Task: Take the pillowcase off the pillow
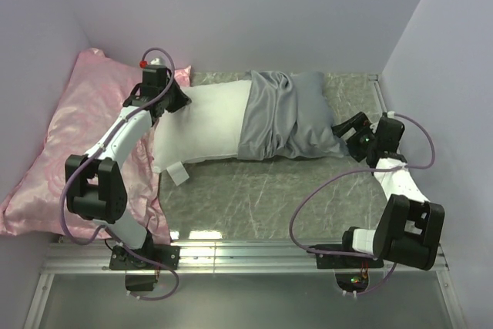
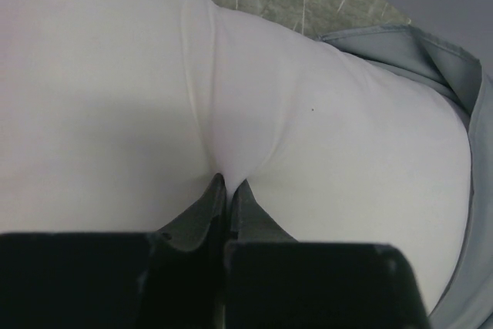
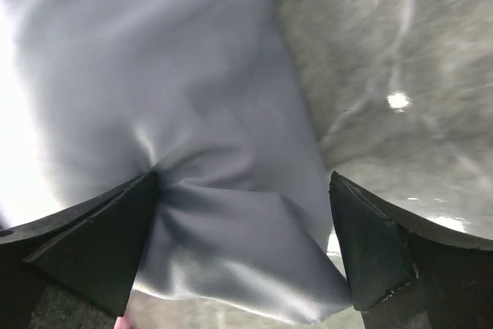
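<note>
The white pillow [image 1: 202,127] lies across the middle of the table, its right part still inside the grey-blue satin pillowcase [image 1: 286,115], which is bunched up over that end. My left gripper [image 1: 179,102] is shut on a pinch of the pillow's white fabric [image 2: 231,144] at its left end. My right gripper [image 1: 344,132] is open at the pillowcase's right corner; in the right wrist view the grey satin corner [image 3: 223,213] lies between my spread fingers [image 3: 100,244], the left one pressing into the cloth.
A pink rose-patterned satin pillow [image 1: 73,144] lies along the left wall, under my left arm. The table is grey marbled [image 1: 254,194], with walls close at left, back and right. A small white tag [image 1: 178,174] sticks out from the pillow's near left corner.
</note>
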You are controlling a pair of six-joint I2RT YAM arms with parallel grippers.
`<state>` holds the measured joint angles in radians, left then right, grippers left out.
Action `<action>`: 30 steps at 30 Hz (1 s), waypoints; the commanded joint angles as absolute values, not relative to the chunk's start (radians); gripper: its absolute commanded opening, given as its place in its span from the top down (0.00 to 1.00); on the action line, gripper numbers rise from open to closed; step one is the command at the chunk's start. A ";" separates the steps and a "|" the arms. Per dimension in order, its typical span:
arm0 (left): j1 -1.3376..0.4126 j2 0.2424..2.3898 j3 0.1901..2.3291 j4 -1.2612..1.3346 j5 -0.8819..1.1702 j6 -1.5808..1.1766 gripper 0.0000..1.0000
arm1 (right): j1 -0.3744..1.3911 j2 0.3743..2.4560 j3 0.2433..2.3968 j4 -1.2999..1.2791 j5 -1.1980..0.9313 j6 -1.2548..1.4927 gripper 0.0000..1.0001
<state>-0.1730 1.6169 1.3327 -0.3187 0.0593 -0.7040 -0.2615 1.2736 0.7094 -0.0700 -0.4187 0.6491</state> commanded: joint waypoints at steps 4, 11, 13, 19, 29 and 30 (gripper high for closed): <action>-0.167 1.646 1.379 -0.287 0.069 -0.715 1.00 | -0.324 1.192 0.614 0.239 -0.655 0.885 0.33; -0.137 1.660 1.422 -0.299 0.078 -0.724 1.00 | -0.423 1.071 0.732 0.124 -0.744 0.928 1.00; -0.129 1.663 1.427 -0.302 0.071 -0.732 1.00 | -0.448 1.016 0.805 0.048 -0.720 0.931 1.00; -0.110 1.706 1.427 -0.295 0.052 -0.753 0.99 | -0.541 0.905 1.114 -0.146 -0.664 1.008 1.00; -0.078 1.769 1.391 -0.253 0.109 -0.775 1.00 | -0.546 0.985 1.601 -0.298 -0.643 1.098 1.00; -0.078 1.776 1.410 -0.255 0.118 -0.773 1.00 | -0.546 0.988 1.641 -0.301 -0.638 1.101 1.00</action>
